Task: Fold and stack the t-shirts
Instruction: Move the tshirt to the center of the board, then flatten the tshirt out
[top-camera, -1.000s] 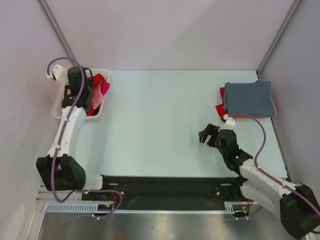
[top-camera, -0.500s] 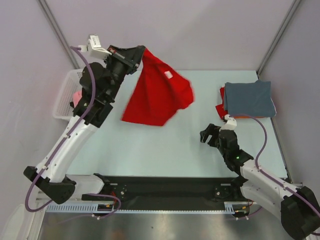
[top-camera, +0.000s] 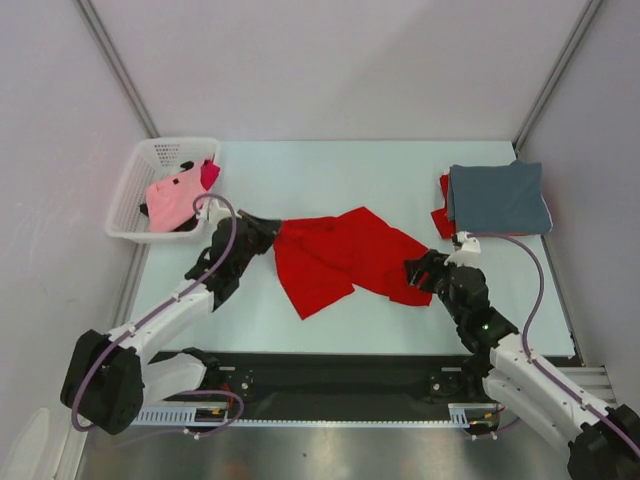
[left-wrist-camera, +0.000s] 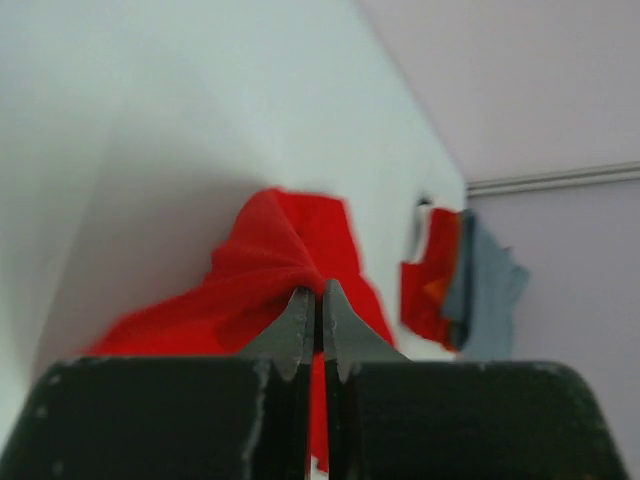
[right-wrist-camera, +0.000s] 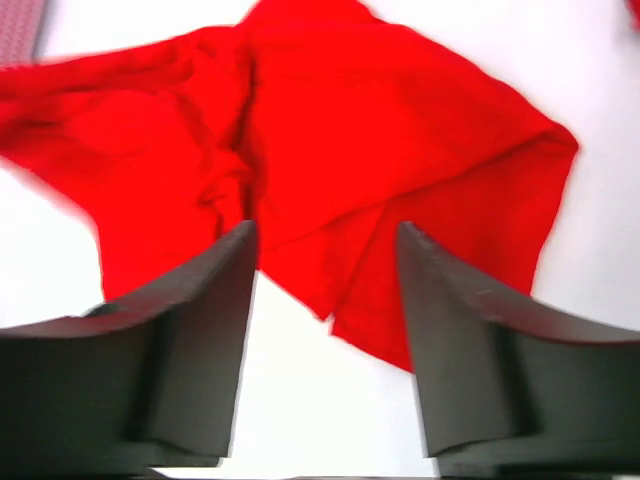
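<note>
At the left edge of the crumpled cloth, the left jaws are pinched together on a bunched fold of the plain red t-shirt (top-camera: 340, 258). In the left wrist view the two fingers (left-wrist-camera: 296, 328) meet tip to tip, with red fabric gathered right at the tips. The right jaws stand wide apart at the shirt's opposite, right-hand edge. In the right wrist view the dark fingers (right-wrist-camera: 188, 330) frame the lower hem, which reaches in between their open tips.

The red t-shirt sprawls unfolded and wrinkled across the middle of the table (top-camera: 330, 170), stretched loosely between the two sets of jaws. The left arm (top-camera: 170, 310) reaches in low from the near left and the right arm (top-camera: 530, 370) from the near right.

In the far right corner a grey-blue t-shirt (top-camera: 498, 198) lies folded flat on top of a stack. Red and orange cloth (top-camera: 441, 218) shows beneath it along its left side, near the right jaws but apart from them.

In the far left corner stands the white lattice basket (top-camera: 160, 152), holding a pink t-shirt (top-camera: 170, 200) and a magenta one (top-camera: 210, 175).
</note>
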